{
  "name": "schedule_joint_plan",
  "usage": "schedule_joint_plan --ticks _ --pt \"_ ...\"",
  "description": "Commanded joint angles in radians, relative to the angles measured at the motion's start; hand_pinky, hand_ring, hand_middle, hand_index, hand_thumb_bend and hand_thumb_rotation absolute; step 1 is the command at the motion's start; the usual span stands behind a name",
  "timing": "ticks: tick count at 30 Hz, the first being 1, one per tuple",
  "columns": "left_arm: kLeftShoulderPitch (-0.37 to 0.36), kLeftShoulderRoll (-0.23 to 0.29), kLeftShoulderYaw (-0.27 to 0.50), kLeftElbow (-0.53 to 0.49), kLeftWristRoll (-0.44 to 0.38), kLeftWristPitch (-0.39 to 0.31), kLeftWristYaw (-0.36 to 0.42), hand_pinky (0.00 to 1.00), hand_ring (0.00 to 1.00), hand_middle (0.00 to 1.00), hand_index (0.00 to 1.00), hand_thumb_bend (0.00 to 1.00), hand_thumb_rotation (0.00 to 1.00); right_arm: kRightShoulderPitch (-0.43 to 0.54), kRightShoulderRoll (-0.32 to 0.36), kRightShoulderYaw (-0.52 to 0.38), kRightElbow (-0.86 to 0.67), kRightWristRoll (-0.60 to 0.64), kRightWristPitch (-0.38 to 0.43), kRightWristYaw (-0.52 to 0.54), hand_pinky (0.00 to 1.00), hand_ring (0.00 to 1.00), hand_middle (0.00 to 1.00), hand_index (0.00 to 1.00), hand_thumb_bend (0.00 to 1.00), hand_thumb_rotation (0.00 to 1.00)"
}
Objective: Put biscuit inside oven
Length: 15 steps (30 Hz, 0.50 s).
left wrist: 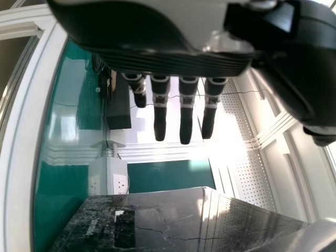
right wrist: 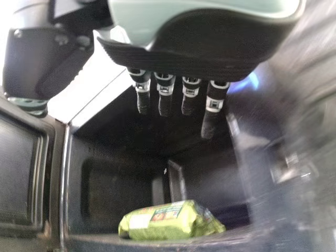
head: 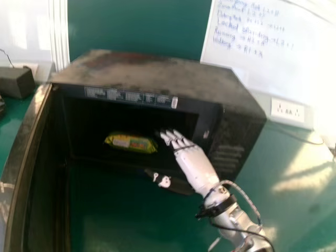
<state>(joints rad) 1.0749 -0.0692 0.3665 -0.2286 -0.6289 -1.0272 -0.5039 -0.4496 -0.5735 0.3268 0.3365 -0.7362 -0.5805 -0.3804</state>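
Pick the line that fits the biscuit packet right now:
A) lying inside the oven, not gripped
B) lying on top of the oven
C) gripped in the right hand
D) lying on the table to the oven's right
A: the biscuit packet lies on the floor of the open oven, and the right hand has straight fingers that are not closed round it.

Head and closer right wrist views into oven (head: 147, 73)
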Motion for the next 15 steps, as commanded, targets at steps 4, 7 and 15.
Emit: schedule_joint_plan --ticks 4,7,15 --pt "0.003 0.001 -0.003 -0.012 0.004 0.009 0.007 0.89 0.83 0.85 0.85 0.86 0.7 0.114 -0.045 -0.071 -0.099 0.039 -0.05 0.021 0.8 0.99 1.0 0.99 0.87 0.83" --pt "-0.002 0.004 -0.001 -0.01 0.001 0.008 0.006 0.88 0.83 0.85 0.86 0.86 0.71 0.171 -0.056 -0.102 -0.152 0.053 -0.074 0.038 0.8 0.99 1.0 0.99 0.87 0.83" --pt "-0.014 0.013 0.008 -0.011 0.008 0.016 0.01 0.89 0.81 0.84 0.85 0.83 0.72 0.333 -0.052 -0.168 -0.26 0.153 -0.148 0.099 0.8 0.99 1.0 0.99 0.86 0.84"
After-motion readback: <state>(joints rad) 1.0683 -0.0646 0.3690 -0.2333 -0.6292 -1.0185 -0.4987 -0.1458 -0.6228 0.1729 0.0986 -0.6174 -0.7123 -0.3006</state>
